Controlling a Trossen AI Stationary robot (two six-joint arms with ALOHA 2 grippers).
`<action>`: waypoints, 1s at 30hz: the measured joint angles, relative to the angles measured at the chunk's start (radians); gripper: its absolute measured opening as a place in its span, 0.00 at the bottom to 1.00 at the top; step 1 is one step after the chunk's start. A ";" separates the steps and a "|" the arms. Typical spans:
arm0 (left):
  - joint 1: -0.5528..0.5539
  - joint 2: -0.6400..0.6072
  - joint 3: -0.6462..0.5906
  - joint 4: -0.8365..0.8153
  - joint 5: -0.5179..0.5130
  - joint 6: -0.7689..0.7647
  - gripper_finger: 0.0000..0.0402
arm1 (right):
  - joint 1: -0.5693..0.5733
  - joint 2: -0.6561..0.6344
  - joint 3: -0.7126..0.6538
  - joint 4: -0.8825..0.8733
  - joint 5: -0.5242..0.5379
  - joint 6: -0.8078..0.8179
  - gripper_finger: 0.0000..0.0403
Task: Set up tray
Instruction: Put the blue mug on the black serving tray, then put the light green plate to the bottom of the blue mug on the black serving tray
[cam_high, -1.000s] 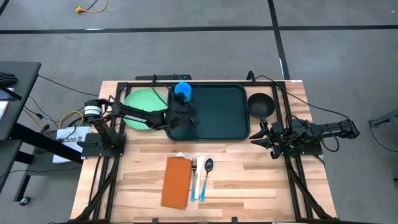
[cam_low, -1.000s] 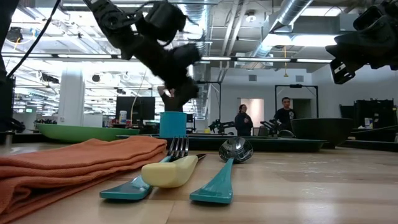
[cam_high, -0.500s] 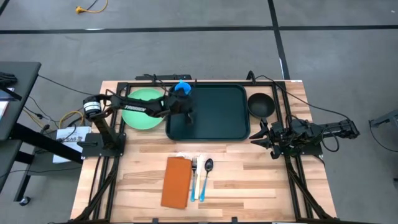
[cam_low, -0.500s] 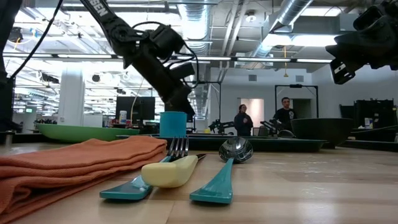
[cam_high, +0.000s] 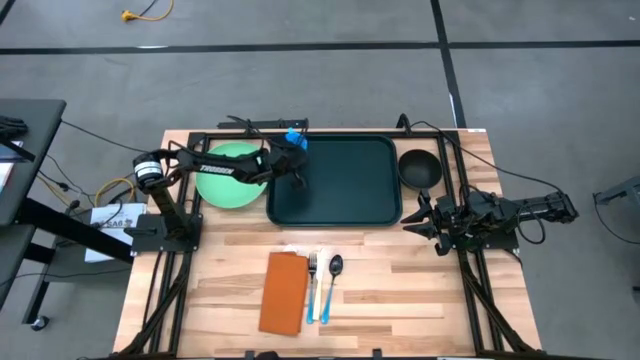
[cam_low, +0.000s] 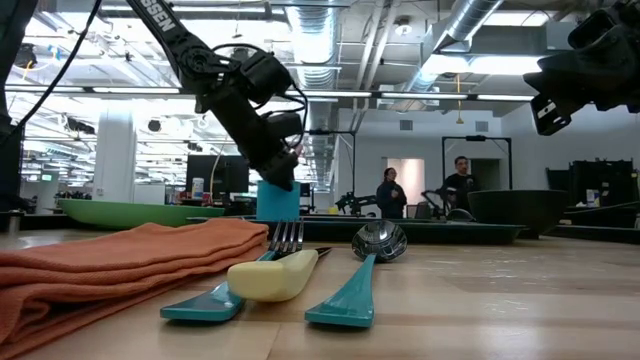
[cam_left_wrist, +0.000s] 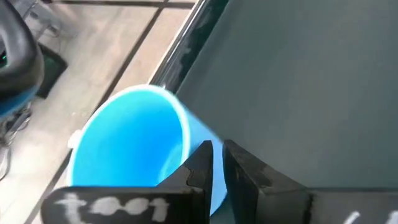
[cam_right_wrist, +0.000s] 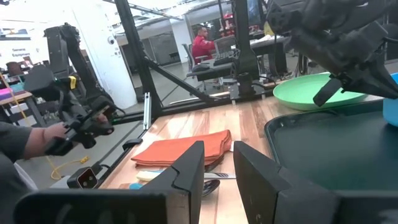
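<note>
Blue cup (cam_left_wrist: 130, 149) on the tray (cam_high: 345, 185), far left corner.
The left gripper (cam_left_wrist: 214, 163) is shut and empty beside the cup; the right gripper (cam_right_wrist: 214, 165), jaws narrowly parted, is held empty beside the tray.

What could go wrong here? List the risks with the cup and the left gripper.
1. The left gripper pinches only the rim wall of the blue cup, which looks tilted; it might slip or swing.
2. The cup stands near the far left corner of the tray, close to its raised rim; if pushed, it may catch on the rim and tip.
3. The green plate lies right under the left arm, so a low move could nudge it.
</note>
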 joint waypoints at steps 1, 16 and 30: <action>0.002 0.000 0.000 -0.007 -0.007 0.000 0.07 | 0.000 0.000 0.000 0.000 0.000 0.000 0.20; -0.027 0.000 0.000 0.000 -0.081 0.020 0.07 | 0.000 0.000 0.000 0.000 0.000 0.000 0.20; -0.301 -0.134 0.019 -0.360 -0.271 0.005 0.07 | 0.000 0.000 0.000 -0.002 -0.003 -0.001 0.20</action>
